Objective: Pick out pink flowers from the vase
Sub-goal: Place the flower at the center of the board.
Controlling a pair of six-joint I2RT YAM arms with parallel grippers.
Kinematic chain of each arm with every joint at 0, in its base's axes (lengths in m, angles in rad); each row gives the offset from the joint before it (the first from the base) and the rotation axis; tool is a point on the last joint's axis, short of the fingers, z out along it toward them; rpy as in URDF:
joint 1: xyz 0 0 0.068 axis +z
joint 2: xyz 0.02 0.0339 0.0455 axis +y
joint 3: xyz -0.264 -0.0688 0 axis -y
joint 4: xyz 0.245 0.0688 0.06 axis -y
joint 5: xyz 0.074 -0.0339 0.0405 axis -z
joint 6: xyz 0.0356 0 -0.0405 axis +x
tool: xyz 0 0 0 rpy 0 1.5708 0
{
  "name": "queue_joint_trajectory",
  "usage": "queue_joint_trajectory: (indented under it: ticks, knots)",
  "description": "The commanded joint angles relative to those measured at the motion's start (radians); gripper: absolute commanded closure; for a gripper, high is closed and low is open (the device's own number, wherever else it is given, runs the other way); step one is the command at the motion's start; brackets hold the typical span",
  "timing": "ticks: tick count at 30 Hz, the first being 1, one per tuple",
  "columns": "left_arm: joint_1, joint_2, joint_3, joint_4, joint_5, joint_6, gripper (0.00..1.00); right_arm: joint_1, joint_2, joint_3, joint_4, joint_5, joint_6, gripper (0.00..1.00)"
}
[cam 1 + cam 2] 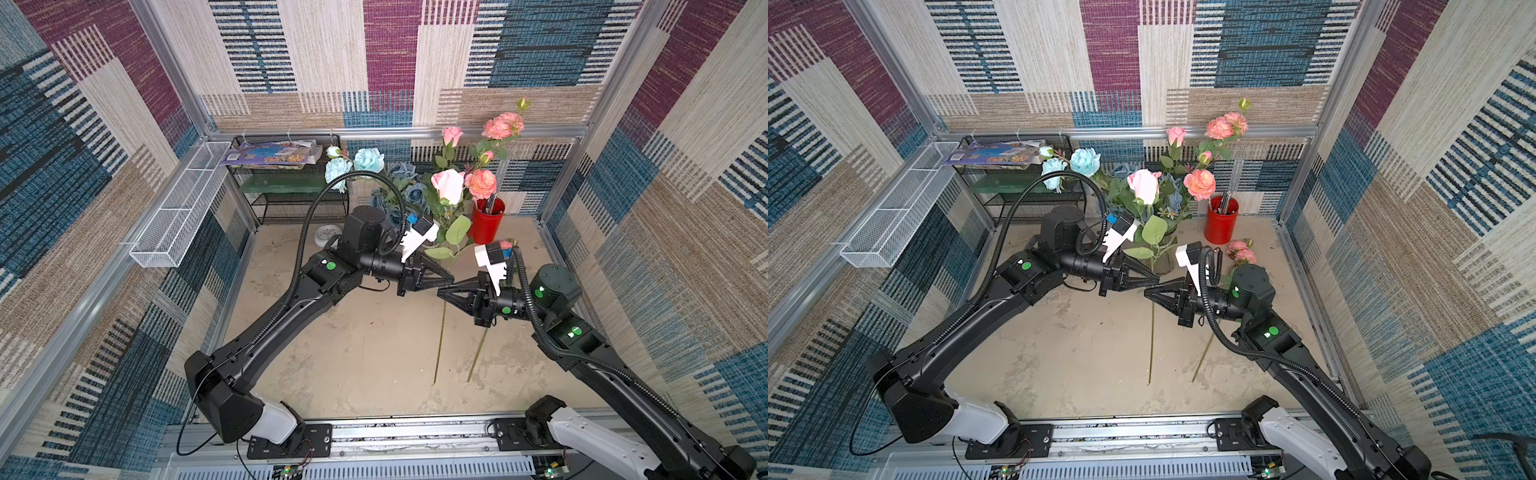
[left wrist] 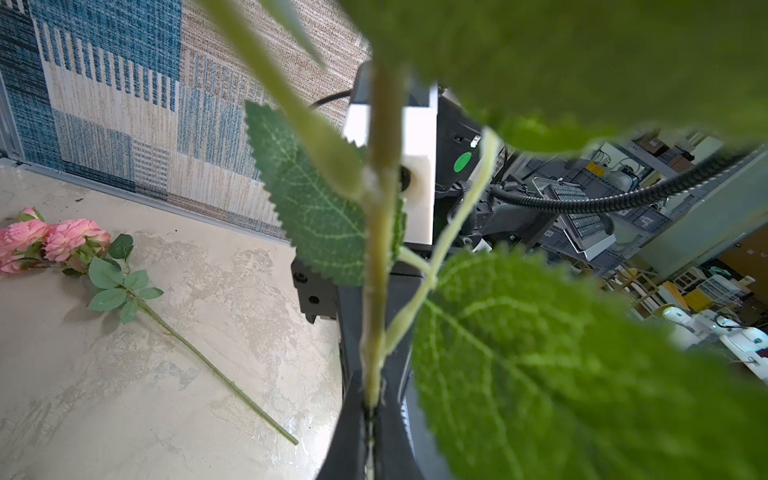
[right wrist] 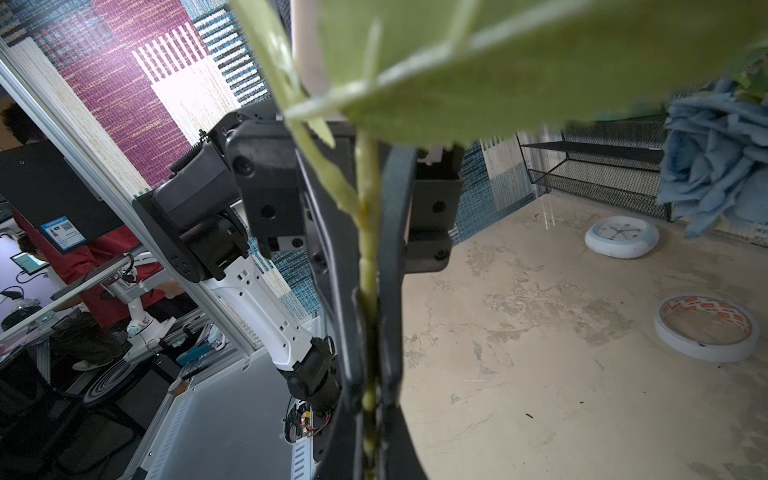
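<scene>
A pale pink rose (image 1: 448, 185) stands upright in mid-air just in front of the vase (image 1: 1166, 261). Both grippers pinch its long stem (image 1: 439, 345). The left gripper (image 1: 451, 277) and right gripper (image 1: 440, 291) meet tip to tip, each closed tight on that stem. The stem's lower end hangs well above the table (image 1: 374, 353). Coral roses (image 1: 482, 183) and blue roses (image 1: 368, 160) stand in the vase. Another pink spray (image 2: 68, 241) lies flat on the table near the red pen cup (image 1: 487, 224).
</scene>
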Motion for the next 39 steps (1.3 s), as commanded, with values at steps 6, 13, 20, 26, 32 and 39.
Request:
queue_joint_trajectory:
  ticks: [6, 13, 20, 26, 32, 39]
  knots:
    - [0.007, -0.006, -0.001, 0.035, -0.090, -0.006, 0.74, 0.003, -0.002, 0.012, -0.038, 0.051, -0.036, 1.00]
    - [0.025, -0.082, -0.044, 0.034, -0.333, 0.039, 0.20, -0.025, -0.003, 0.048, -0.146, 0.202, -0.071, 1.00]
    - [0.042, -0.172, -0.149, 0.096, -0.553, 0.065, 0.16, -0.102, -0.031, 0.055, -0.215, 0.474, -0.060, 1.00]
    - [0.041, -0.193, -0.224, 0.178, -0.702, 0.037, 0.17, -0.284, -0.023, 0.040, -0.314, 0.651, 0.021, 1.00]
    - [0.037, -0.204, -0.289, 0.281, -0.741, 0.036, 0.01, -0.446, -0.043, -0.050, -0.336, 0.686, 0.094, 1.00]
    - [-0.006, -0.150, -0.291, 0.345, -0.797, 0.044, 0.01, -0.512, 0.015, -0.158, -0.323, 0.672, 0.146, 1.00]
